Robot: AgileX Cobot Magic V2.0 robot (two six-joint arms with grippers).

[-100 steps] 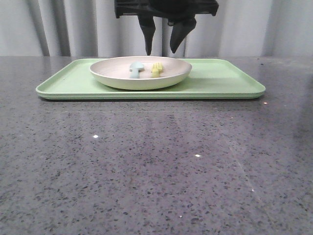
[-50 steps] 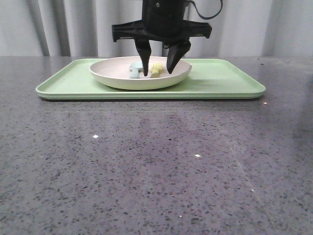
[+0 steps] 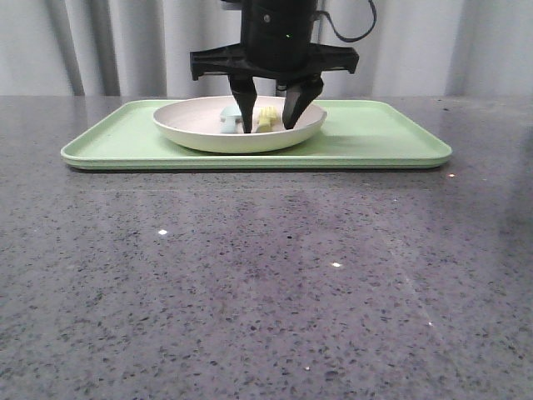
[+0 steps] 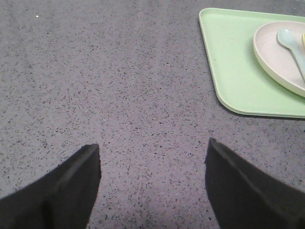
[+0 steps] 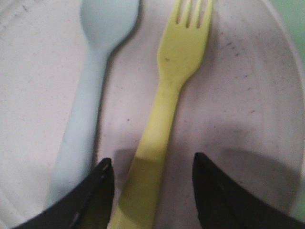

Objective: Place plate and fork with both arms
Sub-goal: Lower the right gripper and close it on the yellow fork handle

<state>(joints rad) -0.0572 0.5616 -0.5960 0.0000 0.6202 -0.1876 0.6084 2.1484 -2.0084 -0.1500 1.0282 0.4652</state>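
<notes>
The cream-white plate (image 3: pixel 200 129) sits on the light-green tray (image 3: pixel 375 137), left of its middle. The yellow fork (image 3: pixel 266 117) lies in the plate beside a pale blue spoon (image 3: pixel 230 117). My right gripper (image 3: pixel 270 127) is open and reaches down into the plate, its fingers on either side of the fork's handle (image 5: pixel 157 143), just above the plate's floor. The spoon (image 5: pixel 88 105) lies just outside one finger. My left gripper (image 4: pixel 152 162) is open and empty over bare countertop, away from the tray (image 4: pixel 228 62); it does not show in the front view.
The tray stands at the back of a grey speckled stone countertop (image 3: pixel 266 283). Grey curtains hang behind it. The plate's rim (image 4: pixel 267 57) and the spoon (image 4: pixel 290 43) show at the edge of the left wrist view.
My right gripper has come down from above the plate into it, and now straddles the fork's handle. Plate, fork and spoon have not moved.
</notes>
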